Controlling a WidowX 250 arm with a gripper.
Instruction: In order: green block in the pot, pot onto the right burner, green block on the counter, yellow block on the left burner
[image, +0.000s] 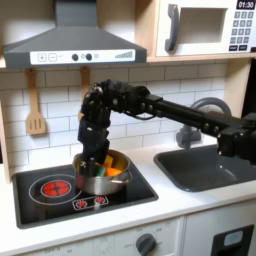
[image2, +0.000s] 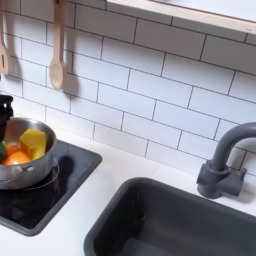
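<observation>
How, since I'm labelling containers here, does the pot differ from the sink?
The pot is round and shiny silver; the sink is dark grey and squarish. The pot is far smaller than the sink. The pot stands on the black cooktop, while the sink is set into the counter. The pot holds a yellow block; nothing shows in the sink. Both are open-topped.

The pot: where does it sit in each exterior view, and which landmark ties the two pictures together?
First exterior view: the pot sits lower centre-left, on the black cooktop's right burner, under the gripper.
Second exterior view: pot at the left edge, yellow block inside.
Shared landmark: the grey faucet.
</observation>
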